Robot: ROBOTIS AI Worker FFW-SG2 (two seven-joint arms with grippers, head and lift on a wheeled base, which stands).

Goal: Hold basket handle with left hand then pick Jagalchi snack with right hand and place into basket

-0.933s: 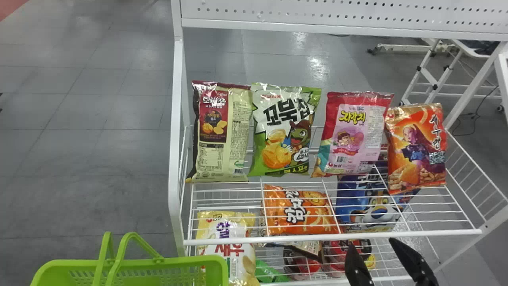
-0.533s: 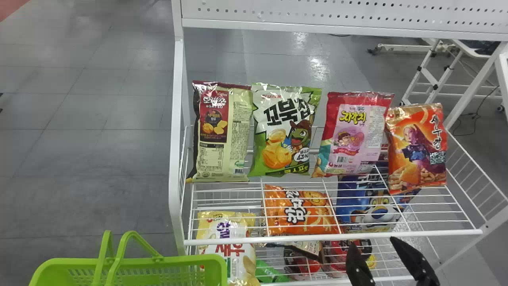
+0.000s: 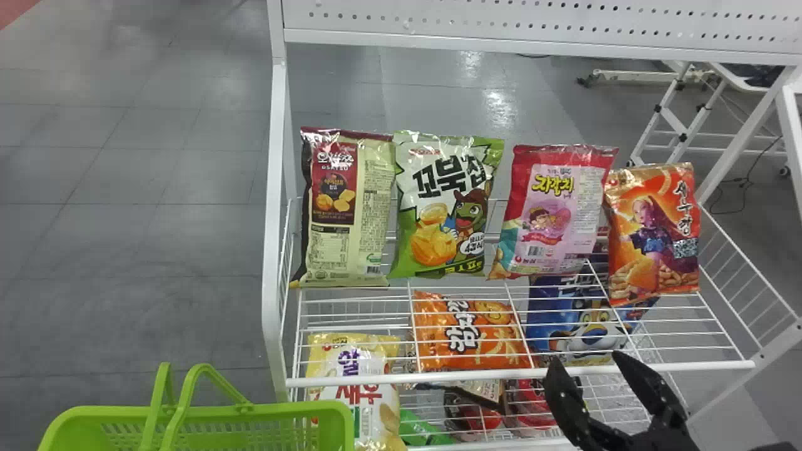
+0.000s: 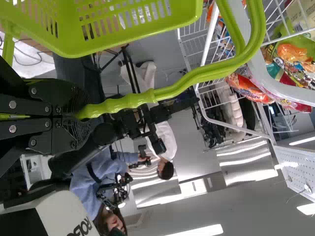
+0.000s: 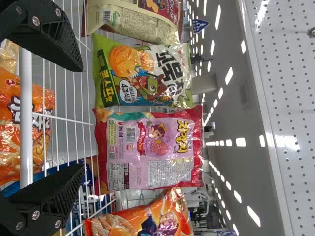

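r fingers [image 3: 567,401] spread nr shelf [image 3: 438,377] w/ jagalchi snack [image 3: 554,213] — l fingers [image 4: 71,98] clamped on basket handle [image 4: 128,101]

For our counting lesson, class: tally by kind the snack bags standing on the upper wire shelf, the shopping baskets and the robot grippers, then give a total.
Snack bags: 4 (cream bag, green bag, Jagalchi snack, orange bag)
Shopping baskets: 1 (green basket)
Grippers: 2 (left gripper, right gripper)
Total: 7

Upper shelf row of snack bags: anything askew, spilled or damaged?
Mildly askew: the orange bag at the right end sits nearer the front than the Jagalchi snack and is turned at an angle to it. No tear or spill is visible.
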